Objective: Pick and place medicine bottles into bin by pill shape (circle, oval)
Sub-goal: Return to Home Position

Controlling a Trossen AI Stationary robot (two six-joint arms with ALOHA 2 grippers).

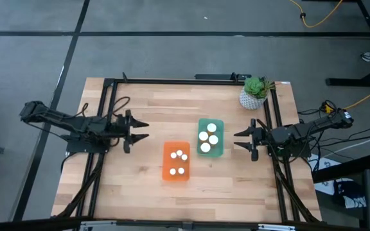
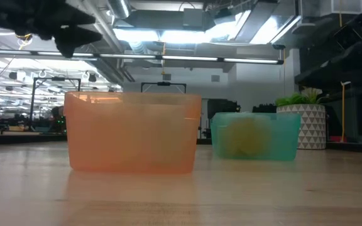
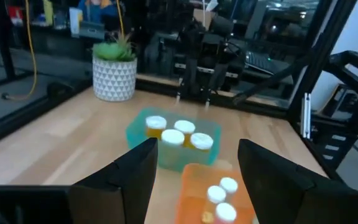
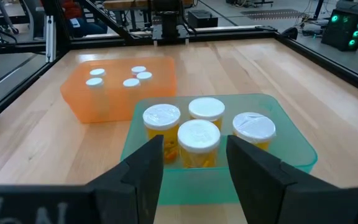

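Several small white-capped medicine bottles (image 1: 178, 162) stand upright in the orange bin (image 1: 167, 149) near the table's middle. Several larger ones (image 4: 197, 127) stand in the teal bin (image 1: 218, 123) just right of it and farther back. My left gripper (image 1: 148, 130) hovers open left of the bins, pointing level toward them, with nothing between its fingers (image 3: 145, 165). My right gripper (image 1: 235, 139) hovers open close to the teal bin's right side, its fingers (image 4: 151, 162) also holding nothing. In the low view my left gripper (image 2: 61, 28) shows dark at the upper left.
A white patterned plant pot (image 1: 254, 96) with a green plant stands at the table's far right corner. Black frame rails (image 1: 108, 109) run along the left, right and far sides. Bare wood lies in front of the bins.
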